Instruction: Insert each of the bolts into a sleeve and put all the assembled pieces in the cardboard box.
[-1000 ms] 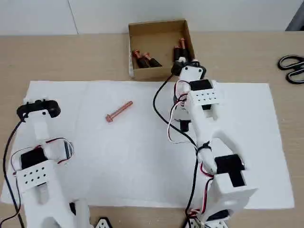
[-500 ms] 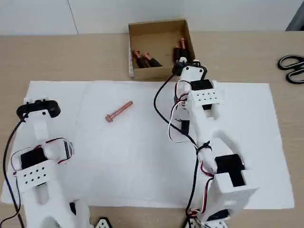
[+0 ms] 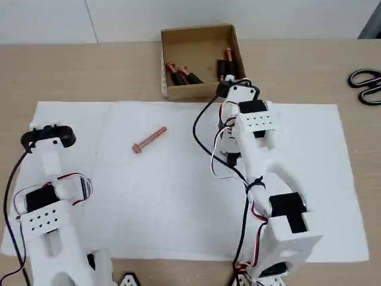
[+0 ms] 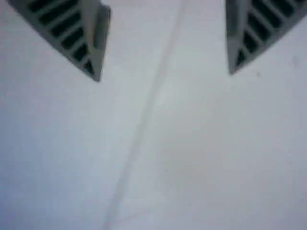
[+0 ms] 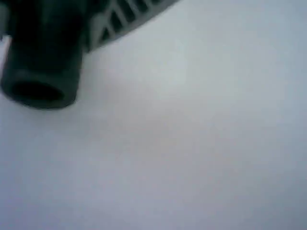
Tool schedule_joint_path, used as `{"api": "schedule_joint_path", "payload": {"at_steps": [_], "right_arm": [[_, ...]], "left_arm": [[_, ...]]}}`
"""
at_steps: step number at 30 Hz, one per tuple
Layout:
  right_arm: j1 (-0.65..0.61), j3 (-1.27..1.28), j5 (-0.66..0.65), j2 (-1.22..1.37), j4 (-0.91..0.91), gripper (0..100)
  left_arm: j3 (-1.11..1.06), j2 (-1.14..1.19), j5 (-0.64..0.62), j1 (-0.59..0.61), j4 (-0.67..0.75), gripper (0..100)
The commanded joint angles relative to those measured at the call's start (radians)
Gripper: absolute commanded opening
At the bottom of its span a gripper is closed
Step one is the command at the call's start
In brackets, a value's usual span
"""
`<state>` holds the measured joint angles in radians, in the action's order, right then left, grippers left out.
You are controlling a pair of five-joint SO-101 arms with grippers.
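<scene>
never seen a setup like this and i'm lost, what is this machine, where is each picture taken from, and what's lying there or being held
These are two white robot arms, left and right, at a table, each ending in a claw. The high view comes from a fixed camera looking down; the other two come from cameras on the arms' wrists. On the white paper lies one copper bolt. The cardboard box behind it holds bolts already in black sleeves. Scissors lie off to one side. The left claw is open above the paper. The right claw, near the box, appears to grip a black sleeve.
</scene>
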<state>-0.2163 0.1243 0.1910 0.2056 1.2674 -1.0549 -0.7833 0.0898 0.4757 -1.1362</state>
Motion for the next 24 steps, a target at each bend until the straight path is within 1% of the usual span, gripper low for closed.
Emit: {"api": "schedule_joint_path", "payload": {"at_steps": [1, 8, 16, 24], "right_arm": [[0.002, -0.003, 0.009, -0.002, -0.001, 9.4], [0.002, -0.002, 0.009, 0.007, -0.01, 9.4], [0.001, -0.005, 0.009, 0.122, -0.042, 9.7], [0.001, -0.005, 0.009, 0.148, -0.061, 9.7]], "left_arm": [[0.005, -0.021, -0.009, 0.0, 0.017, 16], [0.005, -0.021, -0.009, 0.0, 0.017, 16], [0.005, -0.021, -0.009, 0.0, 0.017, 16], [0.005, -0.021, -0.009, 0.0, 0.017, 16]]}}
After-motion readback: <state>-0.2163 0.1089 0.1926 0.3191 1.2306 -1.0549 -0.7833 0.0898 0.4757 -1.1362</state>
